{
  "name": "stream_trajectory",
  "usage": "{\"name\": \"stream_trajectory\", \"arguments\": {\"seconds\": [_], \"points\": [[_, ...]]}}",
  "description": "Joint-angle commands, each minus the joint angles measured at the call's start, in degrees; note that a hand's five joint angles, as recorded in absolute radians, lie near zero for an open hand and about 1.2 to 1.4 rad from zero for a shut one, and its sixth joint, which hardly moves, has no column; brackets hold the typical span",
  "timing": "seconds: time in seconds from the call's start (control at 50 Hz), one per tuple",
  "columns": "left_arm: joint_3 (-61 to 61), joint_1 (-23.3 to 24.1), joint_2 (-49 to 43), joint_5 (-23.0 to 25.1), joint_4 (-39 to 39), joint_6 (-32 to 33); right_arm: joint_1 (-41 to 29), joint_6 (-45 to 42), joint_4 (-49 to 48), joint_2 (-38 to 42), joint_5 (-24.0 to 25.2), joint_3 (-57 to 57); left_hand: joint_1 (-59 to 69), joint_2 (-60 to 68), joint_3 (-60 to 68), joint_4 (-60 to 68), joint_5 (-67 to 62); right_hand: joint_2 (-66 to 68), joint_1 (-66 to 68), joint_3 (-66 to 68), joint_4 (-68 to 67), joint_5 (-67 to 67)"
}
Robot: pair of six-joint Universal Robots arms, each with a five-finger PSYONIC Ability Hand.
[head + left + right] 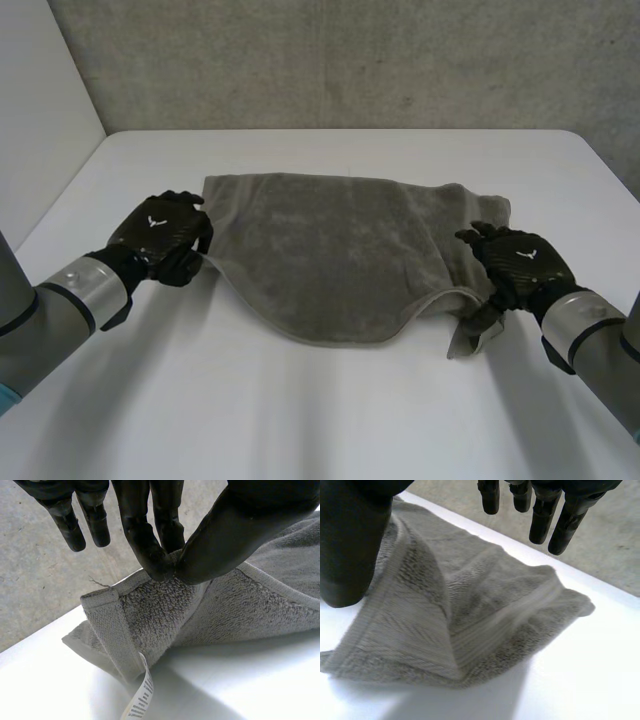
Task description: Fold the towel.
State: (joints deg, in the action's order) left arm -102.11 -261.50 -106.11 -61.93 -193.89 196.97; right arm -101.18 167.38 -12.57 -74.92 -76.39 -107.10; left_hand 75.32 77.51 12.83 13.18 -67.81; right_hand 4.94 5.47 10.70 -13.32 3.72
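From the head view, one grey terry towel lies spread over the middle of the white table, its near hem curving and its right near corner crumpled. The left hand sits at the towel's left edge and the right hand over that crumpled corner. In the left wrist view, a fingertip and the thumb pinch the looped cloth by a flat woven hem, lifting it off the table; one white label hangs from the hem. In the right wrist view, the straight fingers and thumb stand apart above the folded corner, gripping nothing.
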Motion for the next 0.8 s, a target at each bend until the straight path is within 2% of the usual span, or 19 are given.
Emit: {"name": "stream_trajectory", "arguments": {"seconds": [0.02,0.08,0.22,0.38,0.54,0.66,0.7,0.74,0.78,0.8], "points": [[-0.02,-1.29,0.73,-0.03,0.09,-2.55,2.48,0.14,-4.83,-0.05,-0.34,-3.91,4.68,2.49,-2.83,-3.18,-2.19,-4.94,-5.47,-0.7,3.32,-3.72],[0.07,-1.47,1.6,-0.03,0.26,-5.8,2.83,0.57,-5.97,0.47,-0.34,-5.05,4.68,2.49,-2.83,-3.18,-2.19,-4.94,-5.47,-0.7,3.32,-3.72],[-0.19,-2.34,1.87,0.05,0.26,-7.13,5.29,8.38,-6.5,4.77,0.45,-4.7,4.68,2.49,-2.83,-3.18,-2.19,-4.29,-4.81,-0.7,3.32,-3.72],[-0.19,-2.87,1.79,-0.03,0.61,-7.22,5.47,9.98,-5.89,7.32,0.71,-5.05,4.68,2.49,-2.83,-3.18,-2.19,-2.6,-3.12,-0.7,3.32,-3.72],[-0.37,-3.4,1.7,-0.03,0.61,-7.31,5.56,10.24,-5.89,6.36,1.5,-7.07,4.68,2.49,-2.83,-3.18,-2.19,6.49,5.96,-0.7,3.32,-2.29],[-0.98,-3.31,1.79,-0.03,0.44,-7.31,6.08,10.24,-6.5,3.81,2.91,-9.36,4.68,2.49,-2.83,-3.18,-2.19,20.78,20.26,-0.7,3.32,12.01],[-0.98,-3.31,1.79,-0.03,0.53,-7.31,6.61,10.07,-6.76,2.94,2.91,-10.14,4.68,2.49,-2.83,-3.18,-2.19,32.34,31.82,-0.7,3.32,23.57],[-1.07,-3.22,1.79,-0.03,0.44,-7.31,7.13,10.07,-7.02,2.5,2.91,-10.5,4.68,2.49,-2.83,-3.18,-2.19,36.22,35.7,-0.7,3.32,27.45],[-1.07,-3.31,1.7,-0.03,0.44,-7.31,8.19,9.89,-8.16,1.71,3.0,-11.2,4.68,2.49,-2.83,-3.18,-2.19,49.48,48.95,-0.7,3.32,40.7],[-1.07,-3.31,1.7,-0.03,0.44,-7.31,8.19,9.89,-8.17,1.7,3.0,-11.2,4.68,2.49,-2.83,-3.18,-2.19,49.55,49.03,-0.7,3.32,40.77]]}}
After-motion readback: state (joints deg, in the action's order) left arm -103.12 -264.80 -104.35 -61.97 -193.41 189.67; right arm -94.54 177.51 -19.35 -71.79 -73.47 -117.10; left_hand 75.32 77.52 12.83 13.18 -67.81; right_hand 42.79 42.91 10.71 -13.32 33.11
